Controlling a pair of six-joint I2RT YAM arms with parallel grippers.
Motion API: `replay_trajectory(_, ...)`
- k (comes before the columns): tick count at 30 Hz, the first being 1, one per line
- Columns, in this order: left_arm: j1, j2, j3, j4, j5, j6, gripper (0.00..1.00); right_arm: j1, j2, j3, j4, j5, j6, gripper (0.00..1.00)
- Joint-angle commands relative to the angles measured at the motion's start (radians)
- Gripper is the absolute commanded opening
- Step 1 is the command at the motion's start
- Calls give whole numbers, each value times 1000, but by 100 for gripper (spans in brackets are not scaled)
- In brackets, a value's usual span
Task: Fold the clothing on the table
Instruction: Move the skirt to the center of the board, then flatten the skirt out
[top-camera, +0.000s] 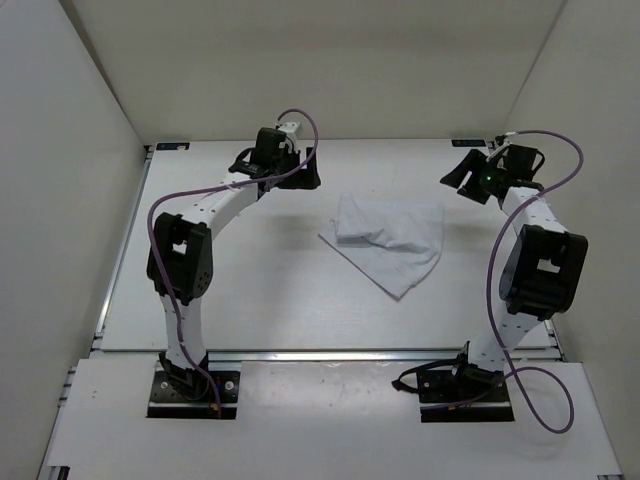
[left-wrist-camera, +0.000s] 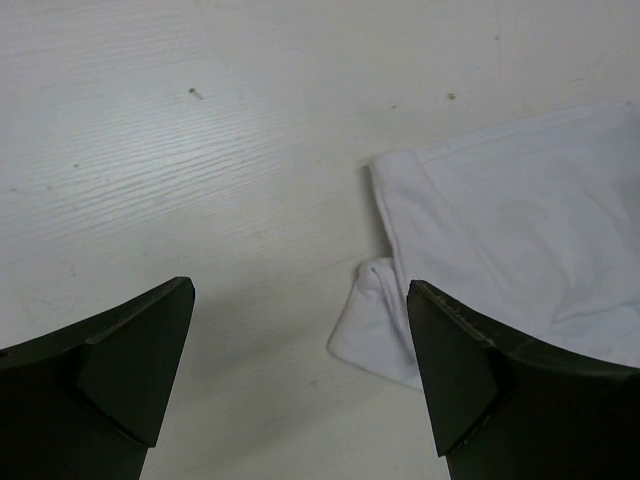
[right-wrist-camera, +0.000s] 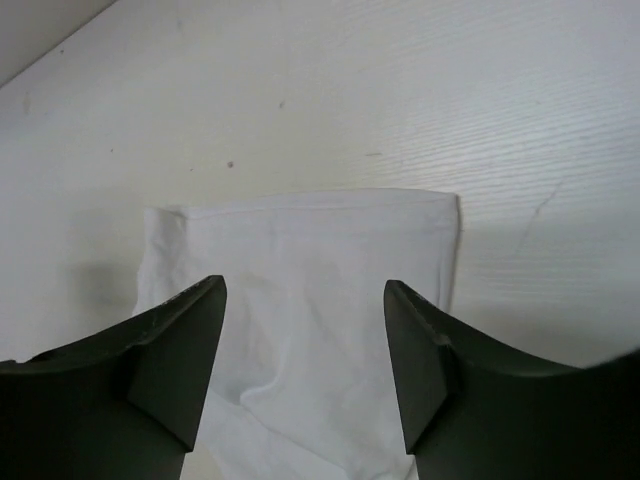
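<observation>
We judge the clothing (top-camera: 388, 242) light, limp and thin, best pinched at a corner; left gripper (left-wrist-camera: 300, 290) and right gripper (right-wrist-camera: 305, 288) both gape empty.

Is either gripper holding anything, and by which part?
Nothing is held: the left gripper and right gripper stand open, the thin white fabric garment lying loose on the white table.

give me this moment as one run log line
clothing: loosely folded on table | left hand: open, empty | right hand: open, empty, off clothing
</observation>
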Motion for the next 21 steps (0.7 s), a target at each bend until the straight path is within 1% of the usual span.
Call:
replay_trajectory(1,-25,-46,-20,43,76,15,98,-5,9,27,-25,-12,-18,63)
replay_trajectory(3,-37,-38,-57,89,138,15,98,13,-22,-15,-21,1,-32,67)
replay_trajectory(5,-55,-29,-81,112,159,23,99,39,-60,-82,-22,35,-64,68)
replay_trajectory(7,-75,-14,-87,123,159,24,96,76,-111,-133,-27,60,-72,68)
replay_trajectory(8,-85,-3,-80,97,165,20,94,88,-119,-168,-28,57,-67,68)
replay_trajectory(9,-92,-6,-87,80,152,8,90,106,-148,-197,-30,63,-75,69)
replay_trajectory(10,-103,-17,-104,79,165,1,87,125,-177,-212,-21,71,-67,66)
replay_trajectory(11,-111,-18,-154,98,184,-15,81,139,-208,-255,-10,74,-64,65)
replay_trajectory(12,-126,-40,-214,139,190,-43,73,140,-223,-300,11,66,-50,62)
replay_trajectory(13,-134,-67,-244,187,176,-55,69,150,-251,-323,39,72,-40,55)
replay_trajectory(14,-146,-78,-305,210,162,-77,59,162,-277,-359,47,65,-38,49)
replay_trajectory(15,-158,-93,-345,245,159,-94,52,159,-295,-386,57,69,-27,41)
replay_trajectory(16,-163,-89,-357,255,133,-100,50,168,-301,-398,44,69,-24,39)
replay_trajectory(17,-172,-87,-362,244,126,-106,52,171,-306,-397,25,69,-26,39)
replay_trajectory(19,-175,-63,-351,200,84,-109,64,197,-314,-394,-59,92,-33,45)
replay_trajectory(20,-177,-58,-351,186,69,-109,74,225,-321,-383,-112,122,-47,47)
replay_trajectory(21,-175,-57,-356,186,66,-103,82,255,-329,-383,-134,167,-44,51)
